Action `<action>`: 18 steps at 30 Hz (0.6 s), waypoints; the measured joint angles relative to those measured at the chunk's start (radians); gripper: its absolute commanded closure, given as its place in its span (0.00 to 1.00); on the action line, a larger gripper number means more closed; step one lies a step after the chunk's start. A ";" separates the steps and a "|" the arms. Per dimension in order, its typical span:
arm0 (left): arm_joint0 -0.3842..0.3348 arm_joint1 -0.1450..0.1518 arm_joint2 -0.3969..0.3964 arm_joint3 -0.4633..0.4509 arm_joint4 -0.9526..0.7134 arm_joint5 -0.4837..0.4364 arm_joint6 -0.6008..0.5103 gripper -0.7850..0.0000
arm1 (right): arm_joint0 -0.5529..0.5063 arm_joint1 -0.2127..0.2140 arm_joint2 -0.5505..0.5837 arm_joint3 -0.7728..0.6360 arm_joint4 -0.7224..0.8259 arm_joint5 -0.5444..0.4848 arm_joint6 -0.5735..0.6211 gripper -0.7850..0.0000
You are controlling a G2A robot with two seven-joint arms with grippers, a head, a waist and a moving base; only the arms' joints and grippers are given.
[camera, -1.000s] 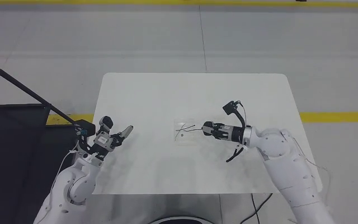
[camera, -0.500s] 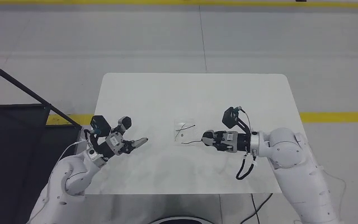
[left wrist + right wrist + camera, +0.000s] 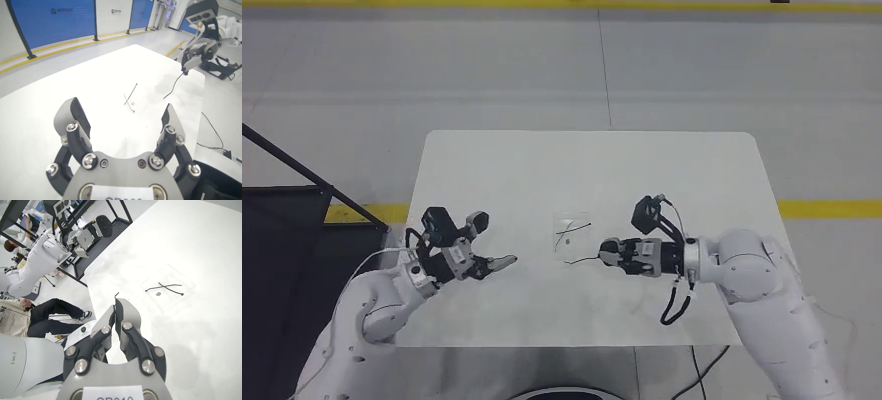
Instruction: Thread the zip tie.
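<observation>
Your right gripper (image 3: 605,250) is clamping one end of a black zip tie (image 3: 582,260), its free length drooping toward the white table (image 3: 542,170). Your left gripper (image 3: 492,242) is hovering well apart, fingers spread wide. Between them, slightly farther out, two more zip ties (image 3: 570,235) are lying crossed.

zip tie (image 3: 115,295) end hidden, perhaps inside claw (image 3: 115,304)

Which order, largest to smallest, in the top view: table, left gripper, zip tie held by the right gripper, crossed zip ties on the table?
1. table
2. left gripper, open
3. Unranked: held zip tie in the right gripper and crossed zip ties look alike, thin and of similar length.
</observation>
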 measured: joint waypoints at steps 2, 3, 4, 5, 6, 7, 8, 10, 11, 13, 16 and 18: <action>-0.031 0.001 0.037 0.008 0.005 -0.041 -0.033 0.00 | 0.030 0.000 -0.025 0.004 0.009 -0.006 0.030 1.00; -0.048 0.002 0.054 0.016 0.000 -0.059 -0.049 0.00 | 0.043 0.000 -0.035 0.005 0.015 -0.008 0.047 1.00; -0.070 0.003 0.074 0.030 -0.012 -0.085 -0.071 0.00 | 0.061 0.000 -0.047 0.006 0.025 -0.011 0.071 1.00; -0.088 0.003 0.088 0.043 -0.026 -0.105 -0.087 0.00 | 0.074 0.001 -0.056 0.006 0.034 -0.011 0.086 1.00; -0.107 0.004 0.101 0.056 -0.042 -0.122 -0.102 0.00 | 0.087 0.002 -0.067 0.005 0.040 -0.006 0.097 1.00; -0.132 0.005 0.117 0.073 -0.066 -0.141 -0.120 0.00 | 0.103 0.004 -0.081 0.004 0.047 0.002 0.105 1.00; -0.149 0.006 0.130 0.085 -0.084 -0.153 -0.132 0.00 | 0.114 0.006 -0.091 0.004 0.053 0.007 0.108 1.00; -0.184 0.008 0.164 0.100 -0.127 -0.162 -0.160 0.00 | 0.140 0.011 -0.113 0.006 0.071 0.012 0.113 1.00; -0.197 0.011 0.180 0.100 -0.142 -0.162 -0.173 0.00 | 0.151 0.013 -0.124 0.008 0.080 0.013 0.113 1.00; -0.220 0.019 0.221 0.091 -0.168 -0.161 -0.204 0.00 | 0.179 0.018 -0.149 0.014 0.105 0.015 0.115 1.00; -0.239 0.036 0.285 0.073 -0.218 -0.160 -0.256 0.00 | 0.213 0.025 -0.182 0.021 0.124 0.019 0.120 1.00; -0.241 0.038 0.291 0.072 -0.224 -0.160 -0.262 0.00 | 0.215 0.025 -0.184 0.021 0.122 0.020 0.121 1.00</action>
